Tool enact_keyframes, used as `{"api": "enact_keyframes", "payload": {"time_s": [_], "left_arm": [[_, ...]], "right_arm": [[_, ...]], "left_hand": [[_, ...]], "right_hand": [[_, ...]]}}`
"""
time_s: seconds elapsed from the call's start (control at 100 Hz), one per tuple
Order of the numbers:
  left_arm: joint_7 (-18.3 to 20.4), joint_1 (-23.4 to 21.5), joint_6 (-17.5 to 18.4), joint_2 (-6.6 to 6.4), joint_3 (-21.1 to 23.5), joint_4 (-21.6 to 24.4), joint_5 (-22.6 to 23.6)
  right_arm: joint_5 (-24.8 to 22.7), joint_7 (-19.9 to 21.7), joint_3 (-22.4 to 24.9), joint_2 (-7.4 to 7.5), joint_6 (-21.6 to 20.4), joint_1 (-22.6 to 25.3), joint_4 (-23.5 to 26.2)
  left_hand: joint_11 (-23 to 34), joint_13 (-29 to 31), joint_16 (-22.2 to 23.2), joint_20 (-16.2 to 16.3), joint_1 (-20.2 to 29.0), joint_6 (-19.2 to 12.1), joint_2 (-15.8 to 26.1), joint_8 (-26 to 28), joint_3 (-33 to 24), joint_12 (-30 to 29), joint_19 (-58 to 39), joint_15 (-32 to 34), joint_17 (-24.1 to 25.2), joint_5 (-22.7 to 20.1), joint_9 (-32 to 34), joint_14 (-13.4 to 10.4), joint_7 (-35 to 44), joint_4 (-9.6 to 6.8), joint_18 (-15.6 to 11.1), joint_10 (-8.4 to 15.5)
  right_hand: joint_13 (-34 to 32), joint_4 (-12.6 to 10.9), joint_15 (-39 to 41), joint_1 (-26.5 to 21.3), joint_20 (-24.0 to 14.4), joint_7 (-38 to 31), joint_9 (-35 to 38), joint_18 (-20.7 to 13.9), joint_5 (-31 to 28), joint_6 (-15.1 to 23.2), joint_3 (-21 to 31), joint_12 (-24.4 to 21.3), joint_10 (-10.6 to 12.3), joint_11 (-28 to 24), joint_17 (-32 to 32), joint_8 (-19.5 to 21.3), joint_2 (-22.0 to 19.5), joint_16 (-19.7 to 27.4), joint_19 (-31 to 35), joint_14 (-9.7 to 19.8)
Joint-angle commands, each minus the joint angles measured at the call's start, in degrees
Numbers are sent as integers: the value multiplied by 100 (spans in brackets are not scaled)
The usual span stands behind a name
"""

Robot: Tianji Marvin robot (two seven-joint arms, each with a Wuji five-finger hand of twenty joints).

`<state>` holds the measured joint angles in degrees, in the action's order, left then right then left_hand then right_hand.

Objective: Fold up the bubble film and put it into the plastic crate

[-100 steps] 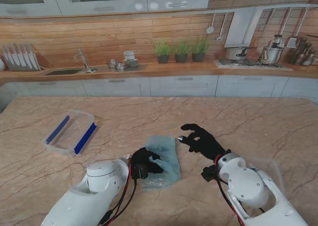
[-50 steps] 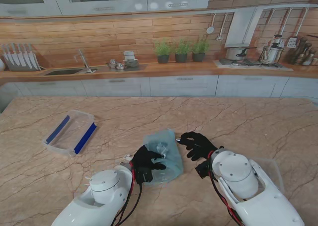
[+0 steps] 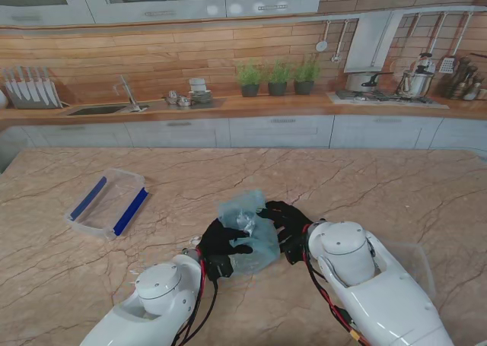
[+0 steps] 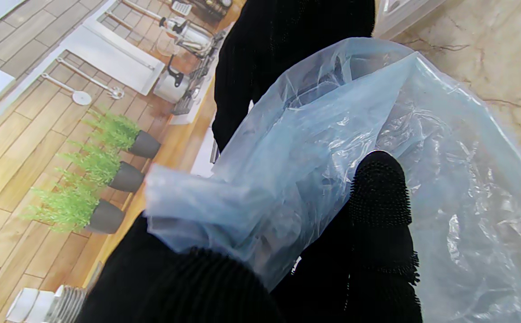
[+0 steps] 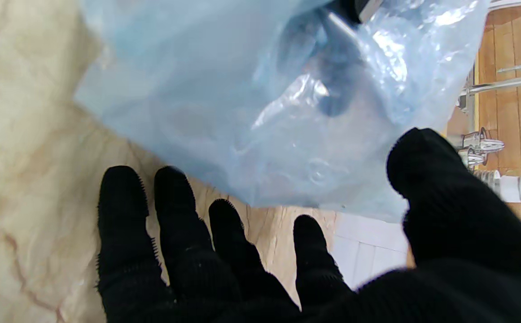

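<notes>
Pale blue crinkled bubble film [image 3: 248,232] pinched in black-gloved left hand [image 3: 222,247] fingers; right hand [image 3: 288,223] spread beside. Slippery; could unfold, miss clear blue-edged plastic crate [image 3: 109,202].

Left hand [image 3: 221,242] is clasping the bubble film [image 3: 247,232]; right hand [image 3: 284,223] is hovering beside it, fingers [image 5: 175,211] spread.

Pale translucent blue on the crumpled bubble film sheet [image 3: 248,232], faintly dimpled. Matte black, finely ribbed, on the gloved left hand [image 3: 222,243] and gloved right hand [image 3: 285,223]. Clear with two royal-blue strips on the rectangular plastic crate [image 3: 108,202], at ten o'clock from the film. Beige with brown veining across the marble-patterned table top [image 3: 380,194].
</notes>
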<state>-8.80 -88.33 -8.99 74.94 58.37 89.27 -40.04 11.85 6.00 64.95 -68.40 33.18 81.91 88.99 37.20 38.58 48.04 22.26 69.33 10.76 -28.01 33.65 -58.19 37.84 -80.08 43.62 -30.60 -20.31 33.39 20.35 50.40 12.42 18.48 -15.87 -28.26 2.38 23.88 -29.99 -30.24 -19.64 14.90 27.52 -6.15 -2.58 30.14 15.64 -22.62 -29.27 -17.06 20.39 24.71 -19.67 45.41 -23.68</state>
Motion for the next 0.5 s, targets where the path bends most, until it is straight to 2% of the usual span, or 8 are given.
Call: {"api": "enact_keyframes", "payload": {"time_s": [0.0,0.19,0.26,0.27,0.29,0.35,0.41,0.49], "left_arm": [[-3,-66,60,13,-23,35,-9],[-43,-57,299,25,-101,12,20],[-60,-47,353,31,-138,-9,61],[-61,-44,364,32,-144,-15,70],[-66,-40,382,34,-156,-27,91],[-64,-19,392,33,-182,-71,195],[-66,15,405,34,-212,-144,356],[-213,34,379,64,-242,-188,492]], "right_arm": [[142,-26,-45,-112,77,-2,-4],[718,-207,-48,-262,299,-54,-98],[997,-198,-1,-299,432,-65,-124],[1033,-196,8,-304,463,-65,-124],[1103,-197,24,-316,518,-64,-121],[1292,-264,59,-363,601,-50,-119],[1439,-406,94,-419,639,-24,-111],[1564,-666,130,-499,615,8,-105]], "left_hand": [[203,190,167,102,444,-278,-309,83,-121,119,-274,170,-116,-9,135,-189,221,170,-231,187],[177,185,180,128,448,-291,-319,79,-108,125,-216,134,-92,68,99,-278,199,158,-263,226],[174,174,184,125,442,-303,-355,75,-135,104,-183,112,-79,86,79,-284,200,153,-255,238],[172,170,184,125,442,-305,-359,74,-142,99,-180,107,-79,92,72,-291,200,152,-251,236],[179,180,184,126,435,-311,-377,74,-158,91,-175,104,-80,87,81,-300,207,150,-243,243],[184,176,189,116,396,-315,-425,58,-247,17,-139,67,-71,104,53,-299,207,155,-208,247],[179,147,182,90,391,-311,-469,41,-291,-9,-87,36,-56,154,8,-318,183,146,-173,232],[214,129,208,68,350,-231,-540,-59,-392,-36,-55,32,-47,219,-54,-325,56,148,-136,214]], "right_hand": [[91,-14,-46,208,177,202,-175,300,130,224,65,-70,123,69,-154,-164,272,76,-27,-113],[-297,-28,147,40,246,584,-120,318,71,79,192,-22,-186,-70,-516,-234,403,42,179,-144],[-461,-40,211,-88,272,652,-13,398,92,64,281,2,-186,-139,-598,-227,447,35,241,-157],[-510,-35,245,-113,541,926,6,397,19,70,355,11,-197,-163,-601,-15,470,64,394,-171],[-606,-37,298,-178,738,1135,46,399,-34,71,433,22,-219,-192,-632,147,499,77,523,-183],[-911,-45,454,-324,773,1203,158,325,-67,65,660,69,-271,-299,-780,280,572,22,723,-180],[-1300,-22,689,-473,745,1054,271,176,-52,51,981,117,-300,-409,-954,425,673,-96,969,-75],[-1763,21,1190,-722,717,525,463,-117,-3,-9,1504,208,-276,-610,-1169,478,838,-425,1299,321]]}}
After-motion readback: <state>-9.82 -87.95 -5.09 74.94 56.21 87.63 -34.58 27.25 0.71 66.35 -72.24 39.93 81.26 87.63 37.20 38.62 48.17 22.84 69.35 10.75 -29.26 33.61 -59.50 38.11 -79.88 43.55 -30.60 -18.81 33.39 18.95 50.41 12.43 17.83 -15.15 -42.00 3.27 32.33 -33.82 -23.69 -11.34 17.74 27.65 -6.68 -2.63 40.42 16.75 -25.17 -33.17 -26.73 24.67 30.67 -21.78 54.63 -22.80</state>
